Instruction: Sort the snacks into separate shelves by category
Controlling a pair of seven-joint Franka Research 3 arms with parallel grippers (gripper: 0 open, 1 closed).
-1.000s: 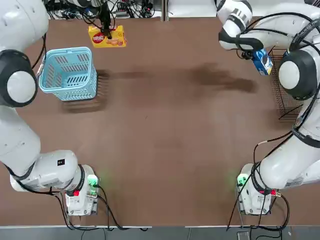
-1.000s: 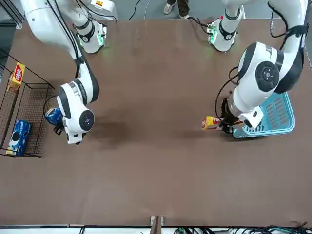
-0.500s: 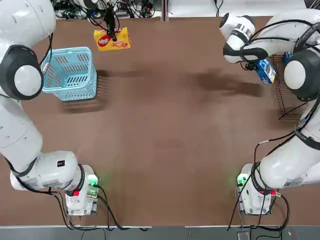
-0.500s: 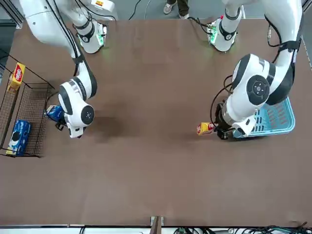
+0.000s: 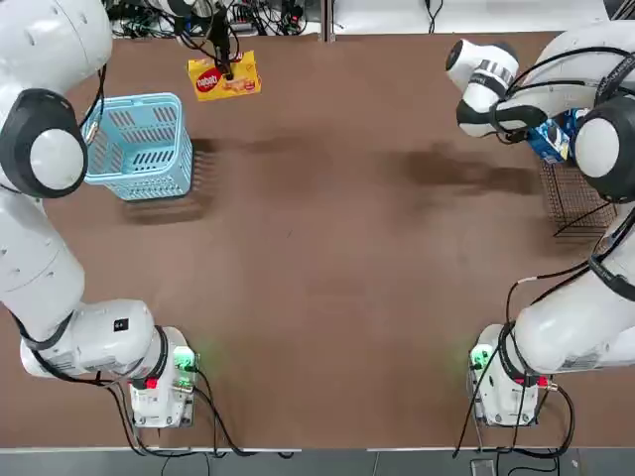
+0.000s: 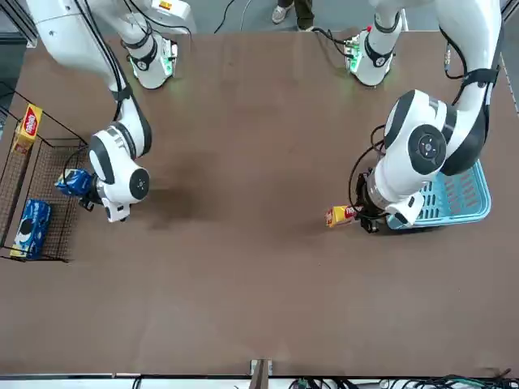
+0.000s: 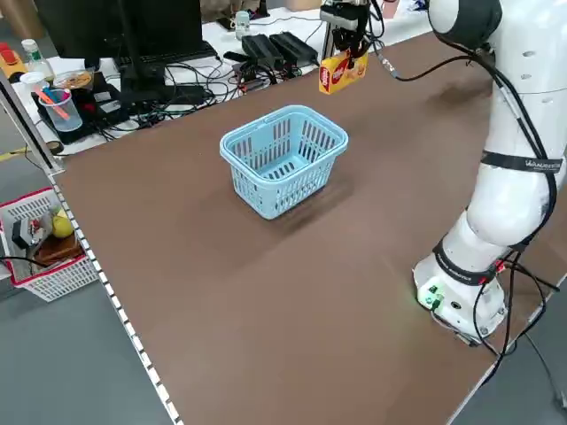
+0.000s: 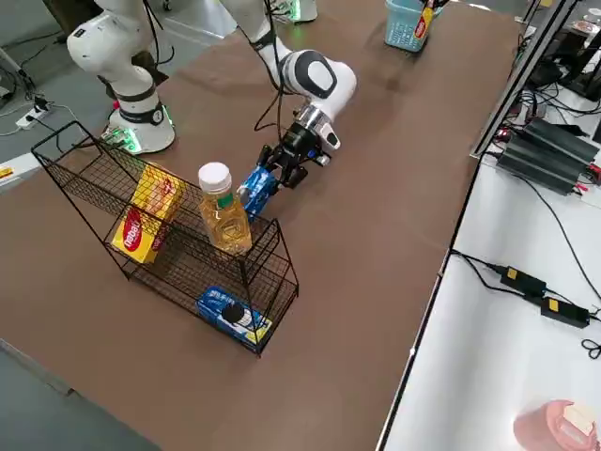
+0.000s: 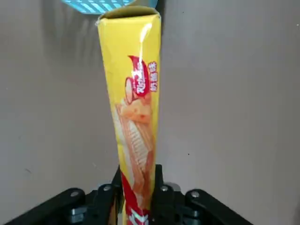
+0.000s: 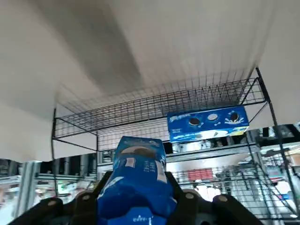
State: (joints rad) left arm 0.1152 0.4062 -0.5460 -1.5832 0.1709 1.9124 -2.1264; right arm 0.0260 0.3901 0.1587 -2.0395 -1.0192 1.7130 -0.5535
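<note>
Overhead, the left hand (image 5: 226,71) is clamped on a yellow-orange cardboard snack box with a red oval logo (image 5: 224,77), carried above the brown table (image 5: 327,268) just beyond the light-blue plastic basket (image 5: 136,146); its long axis lies roughly level, across the table. The right hand (image 8: 272,175) grips a blue snack packet with white marks (image 8: 255,189), which points toward the black wire rack (image 8: 178,254) beside it. On the rack sit a second blue packet (image 8: 235,316) on the lower tier, a second yellow-orange box (image 8: 146,225) and a bottle of amber liquid (image 8: 223,212).
</note>
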